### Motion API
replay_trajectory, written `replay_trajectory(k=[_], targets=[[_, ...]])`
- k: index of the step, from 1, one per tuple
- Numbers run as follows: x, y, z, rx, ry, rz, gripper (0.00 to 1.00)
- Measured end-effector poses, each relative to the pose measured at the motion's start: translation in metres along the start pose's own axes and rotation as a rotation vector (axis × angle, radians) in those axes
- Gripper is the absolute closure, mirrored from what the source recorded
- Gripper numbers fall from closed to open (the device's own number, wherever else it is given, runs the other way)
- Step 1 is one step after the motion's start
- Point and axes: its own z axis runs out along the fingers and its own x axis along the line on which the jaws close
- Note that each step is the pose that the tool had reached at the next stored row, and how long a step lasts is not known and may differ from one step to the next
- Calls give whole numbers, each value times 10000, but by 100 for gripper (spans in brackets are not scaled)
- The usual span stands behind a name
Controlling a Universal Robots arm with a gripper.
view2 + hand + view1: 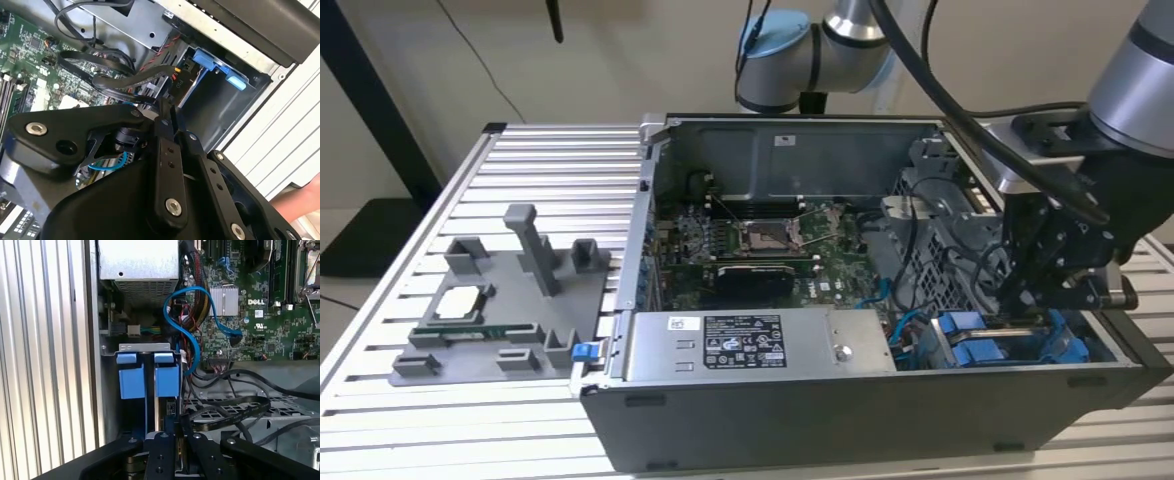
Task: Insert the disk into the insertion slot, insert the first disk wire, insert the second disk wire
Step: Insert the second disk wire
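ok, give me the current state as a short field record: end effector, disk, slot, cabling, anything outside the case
end effector: lowered inside the open computer case, at the corner on the exterior view's right
disk: blue frame tabs visible in the insertion slot, right by the end effector
cabling: blue cable loops past the slot toward the motherboard; black cables lie beside the end effector
power supply: in the case, along its near wall
outside case: grey fixture on the slatted table
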Motion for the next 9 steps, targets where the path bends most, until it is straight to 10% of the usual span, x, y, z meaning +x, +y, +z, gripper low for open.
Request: replay_trajectory(k=[9], targets=[[2,-10,35,54,-69,0,100]])
